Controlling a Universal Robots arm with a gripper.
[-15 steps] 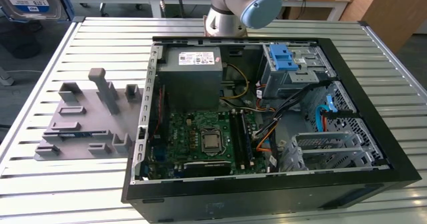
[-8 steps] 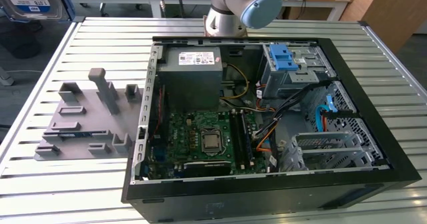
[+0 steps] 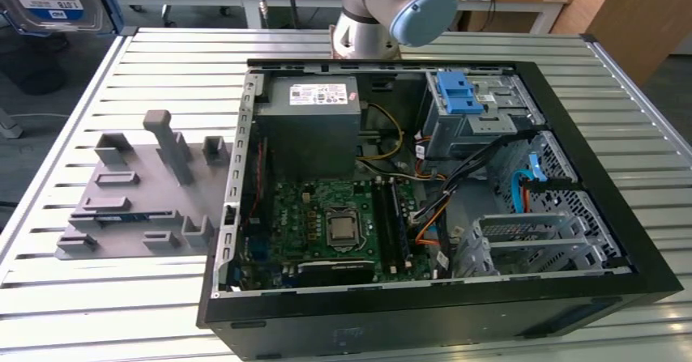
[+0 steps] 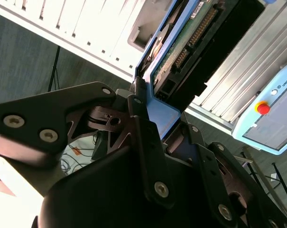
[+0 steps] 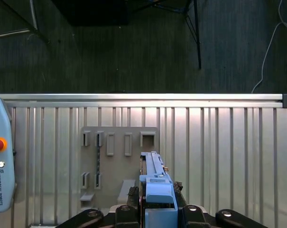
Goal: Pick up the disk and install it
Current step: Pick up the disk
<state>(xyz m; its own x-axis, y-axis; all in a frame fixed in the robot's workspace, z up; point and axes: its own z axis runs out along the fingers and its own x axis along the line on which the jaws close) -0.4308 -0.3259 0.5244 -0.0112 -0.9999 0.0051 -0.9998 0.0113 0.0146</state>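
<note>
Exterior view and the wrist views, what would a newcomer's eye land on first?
Most striking is the open computer case, lying on the slatted table in the exterior view with its green board exposed. In both wrist views the gripper is clamped on the disk by its blue frame, with the grey fixture plate behind it in the first wrist view.

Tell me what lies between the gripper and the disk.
Nothing. In both wrist views the gripper is shut directly on the blue carrier frame of the disk.
</note>
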